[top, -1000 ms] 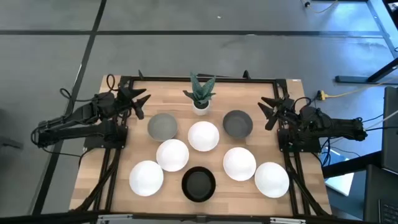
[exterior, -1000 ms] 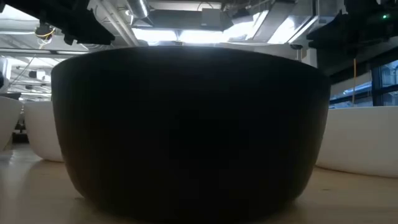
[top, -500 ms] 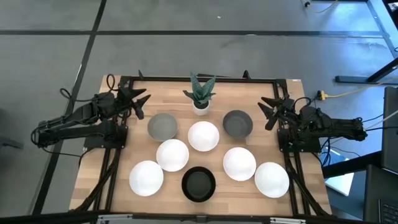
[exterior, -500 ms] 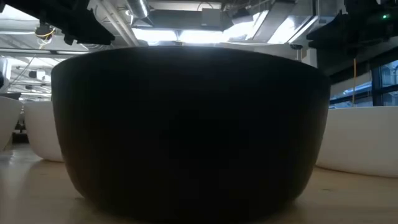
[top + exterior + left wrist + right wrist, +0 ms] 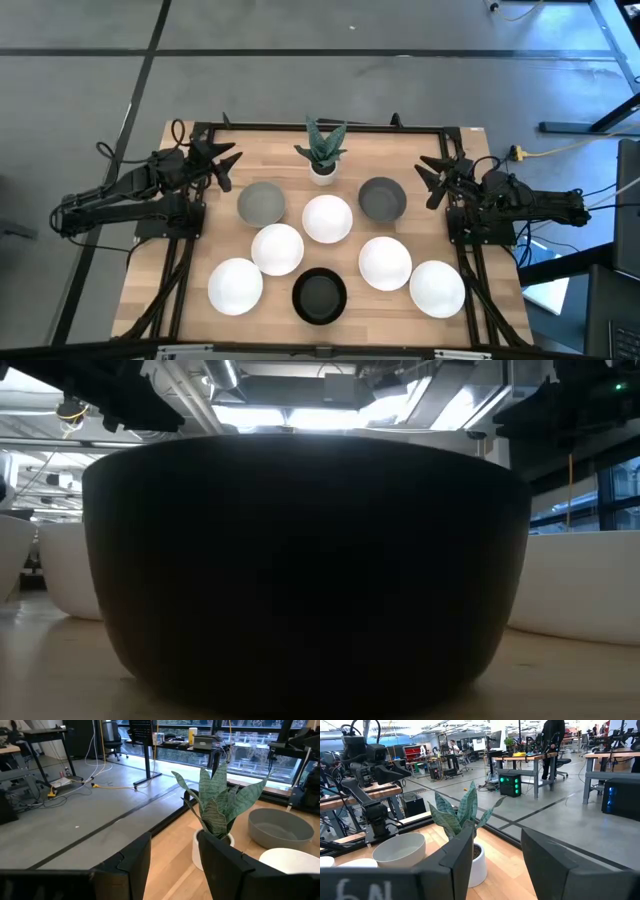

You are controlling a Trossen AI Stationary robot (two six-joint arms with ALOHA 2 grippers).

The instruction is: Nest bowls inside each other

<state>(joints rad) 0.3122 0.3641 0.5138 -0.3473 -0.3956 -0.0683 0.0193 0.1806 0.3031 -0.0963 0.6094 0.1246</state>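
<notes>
Seen from above, several white bowls (image 5: 327,219), two grey bowls (image 5: 261,203) (image 5: 382,198) and one black bowl (image 5: 319,296) stand apart, each on its base on the wooden table. The black bowl (image 5: 300,560) fills the low view. My left gripper (image 5: 229,169) hovers open at the far left, beside the left grey bowl. My right gripper (image 5: 429,182) hovers open at the far right, beside the right grey bowl. In the left wrist view my left gripper (image 5: 175,850) points past the plant toward a grey bowl (image 5: 280,827). My right gripper (image 5: 497,845) shows open too.
A small white pot with a green plant (image 5: 322,150) stands at the far middle, between the two grippers. A black frame (image 5: 320,126) runs along the table's far edge and sides. Bare wood lies along the far edge on either side of the plant.
</notes>
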